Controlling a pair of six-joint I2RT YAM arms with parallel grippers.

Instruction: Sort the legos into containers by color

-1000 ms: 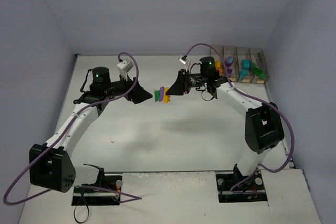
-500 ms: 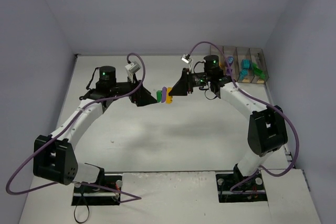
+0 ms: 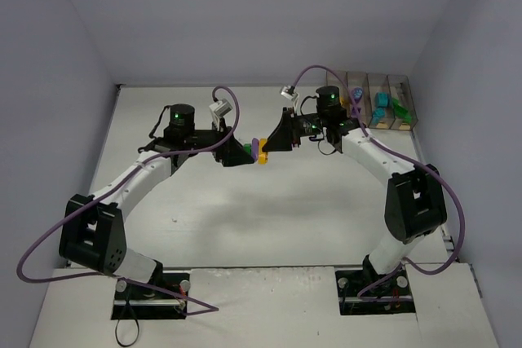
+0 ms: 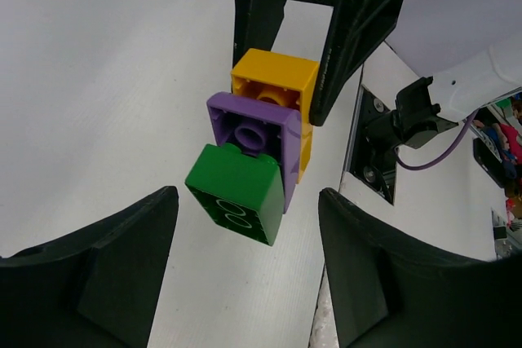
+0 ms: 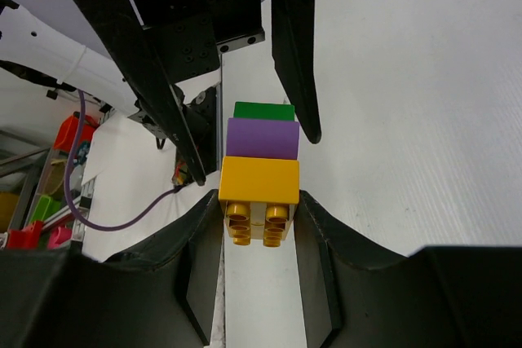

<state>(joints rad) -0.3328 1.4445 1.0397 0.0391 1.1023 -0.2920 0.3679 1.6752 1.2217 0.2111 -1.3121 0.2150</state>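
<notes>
Yellow brick (image 5: 259, 178) is clenched in my right gripper's (image 5: 259, 211) jaws, with the purple brick (image 4: 254, 138) and green brick (image 4: 236, 195) stacked on it, in the air over mid-counter. Left gripper (image 4: 245, 230) jaws are released, flanking green without touching. Looks like the pull-apart step: next I pinch green squarely and peel it off for the containers (image 3: 405, 87) at the far right corner

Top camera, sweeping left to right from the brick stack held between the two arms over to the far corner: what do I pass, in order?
green brick → purple brick → yellow brick → containers
</notes>
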